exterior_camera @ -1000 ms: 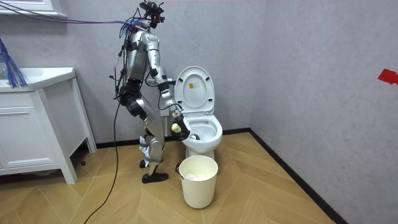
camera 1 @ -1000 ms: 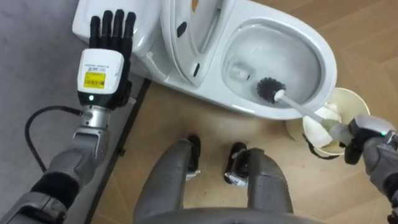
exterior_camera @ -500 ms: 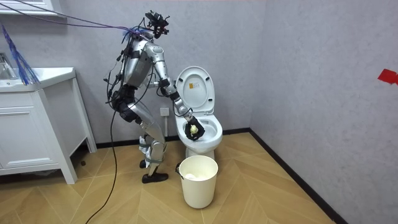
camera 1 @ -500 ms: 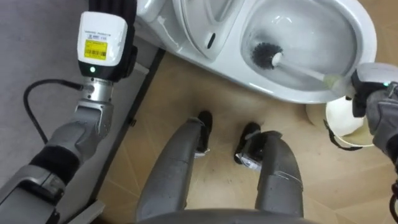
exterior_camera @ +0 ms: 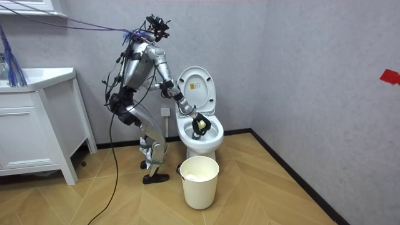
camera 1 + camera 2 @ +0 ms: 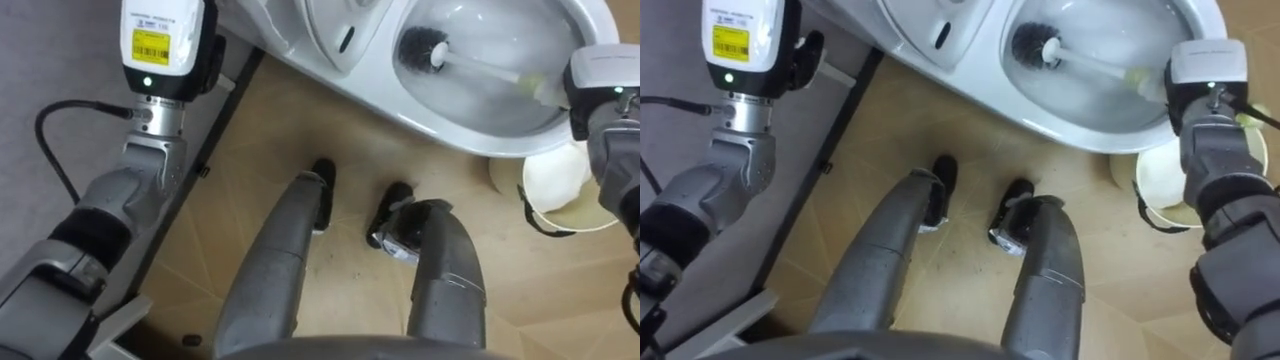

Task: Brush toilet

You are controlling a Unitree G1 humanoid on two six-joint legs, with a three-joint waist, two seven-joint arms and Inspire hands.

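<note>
Right, the count: one white ceramic toilet [image 6: 400, 105], one toilet brush [image 6: 421, 48] with a black bristle head on a long white handle, one round cream plastic bucket [image 5: 200, 187], and two hands, one at work. The right hand [image 6: 598, 75] comes in from the right, clamped round the yellowish grip end of the handle, and the bristle head sits down inside the bowl against its far wall, the handle slanting across the basin. The left hand [image 6: 160, 40] is raised at the upper left beside the toilet, its back with the yellow-labelled white box facing the camera; open or closed, I cannot tell. The bucket stands on the wood-patterned floor [image 5: 262, 187] just beside the bowl, partly covered by the right forearm in the eye views. The room view adds more: the robot stands at the toilet's side, leaning forward, the oval white lid [image 5: 195, 90] propped up against the grey wall [image 5: 312, 75], and one white cabinet [image 5: 31, 134] stands well apart at the room view's left.
</note>
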